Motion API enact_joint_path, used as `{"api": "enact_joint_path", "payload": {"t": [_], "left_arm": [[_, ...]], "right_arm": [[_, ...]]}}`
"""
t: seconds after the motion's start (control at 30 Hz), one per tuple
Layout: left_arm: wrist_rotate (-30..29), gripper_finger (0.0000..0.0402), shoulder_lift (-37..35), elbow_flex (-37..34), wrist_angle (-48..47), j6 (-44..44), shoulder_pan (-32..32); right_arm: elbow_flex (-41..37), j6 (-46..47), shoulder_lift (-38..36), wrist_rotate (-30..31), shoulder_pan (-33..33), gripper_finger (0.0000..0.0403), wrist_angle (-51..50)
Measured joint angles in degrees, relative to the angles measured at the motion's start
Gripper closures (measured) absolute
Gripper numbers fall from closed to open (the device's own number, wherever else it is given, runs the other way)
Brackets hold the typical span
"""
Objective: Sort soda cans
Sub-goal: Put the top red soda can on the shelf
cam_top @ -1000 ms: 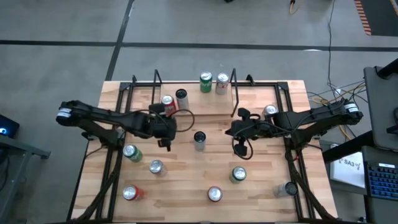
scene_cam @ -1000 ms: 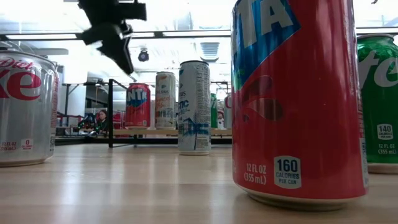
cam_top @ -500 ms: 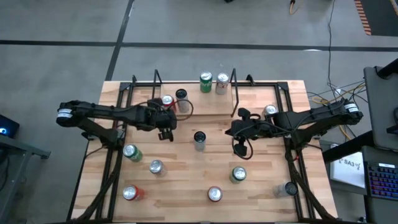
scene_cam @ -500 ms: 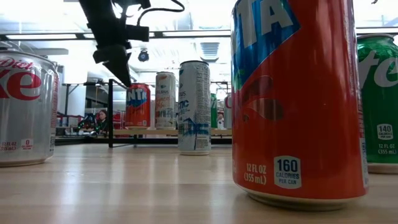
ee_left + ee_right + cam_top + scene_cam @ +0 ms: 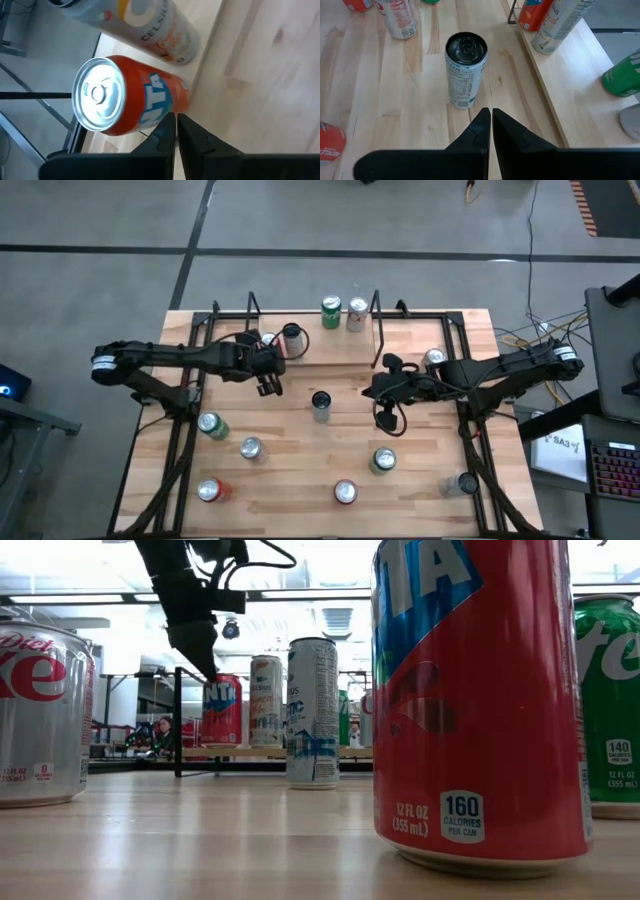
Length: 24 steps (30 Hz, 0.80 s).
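**Both grippers shut, holding nothing**

From above, my left gripper (image 5: 268,385) hid most of the red can (image 5: 268,340) at the table's (image 5: 420,480) back. Level view: huge near cans blocked part of the scene. My left wrist showed pressed-together fingers (image 5: 165,132) beside that can (image 5: 127,102), apart; my right gripper (image 5: 491,122), closed, faced a dark-topped can (image 5: 465,70).

a robotics lab or workshop: a wooden bench (image 5: 420,480) on a bare grey concrete floor (image 5: 300,240), loose cables (image 5: 515,335) off its right edge, a keyboard (image 5: 612,465) nearby, and ceiling strip lights (image 5: 300,595) over open room behind.
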Motion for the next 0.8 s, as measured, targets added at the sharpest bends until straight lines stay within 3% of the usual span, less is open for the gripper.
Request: {"api": "enact_joint_path", "payload": {"t": [0.8], "left_arm": [[0.0,0.0401,0.0,0.0,4.1,2.3,5.7]], "right_arm": [[0.0,0.0,0.0,0.0,0.0,0.0394,0.0]]}}
